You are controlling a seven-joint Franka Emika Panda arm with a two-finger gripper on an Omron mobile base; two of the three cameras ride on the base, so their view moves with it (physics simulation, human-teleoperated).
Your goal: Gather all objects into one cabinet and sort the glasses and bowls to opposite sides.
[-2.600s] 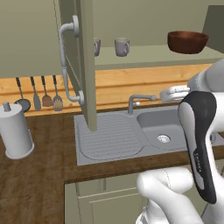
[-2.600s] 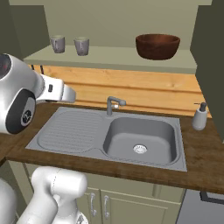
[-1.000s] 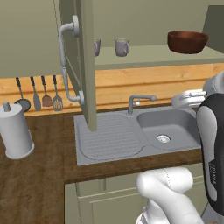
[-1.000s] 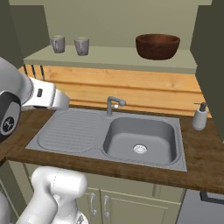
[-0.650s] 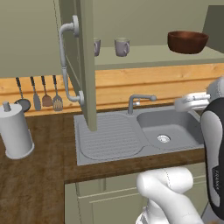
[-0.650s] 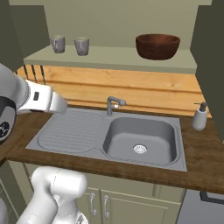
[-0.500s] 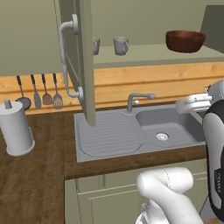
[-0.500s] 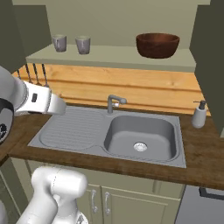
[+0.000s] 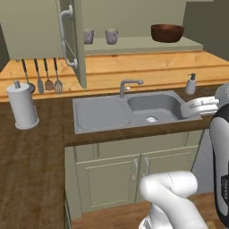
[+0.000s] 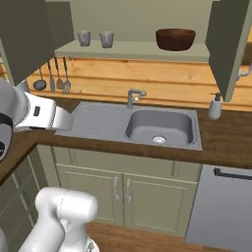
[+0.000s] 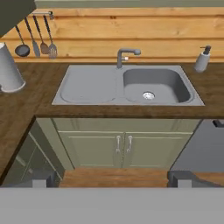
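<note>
Olive-green doors are standing swung open on the wall cabinet (image 10: 133,49), the left door (image 9: 78,40) jutting edge-on toward the camera in the left base view with its curved grey bar handle (image 9: 66,38) facing left, the right door (image 10: 229,44) hanging forward at the right of the right base view and covering the far right end of the shelf. Going left to right along the pale shelf, two grey glasses (image 10: 84,38) (image 10: 106,39) are standing side by side near the left end, well apart from the dark brown bowl (image 10: 175,39), which is sitting toward the right with bare shelf between them. Below, a white paper towel roll (image 9: 21,105) is standing on the dark wood counter (image 9: 44,120) at the left, hanging utensils (image 9: 48,76) are lining the wooden backsplash, and the grey sink (image 10: 160,126) with its tap (image 10: 133,97) is lying in the middle with a soap dispenser (image 10: 215,107) near its right end. The robot arm is reaching across the lower left of the right base view, and its far end is in view there. In the hand view the gripper (image 11: 111,180) is looking down at the base cabinet doors (image 11: 122,148) and wooden floor, its dark fingertips (image 11: 43,179) standing wide apart with nothing between them. The floor in front of the base cabinets is lying open.
</note>
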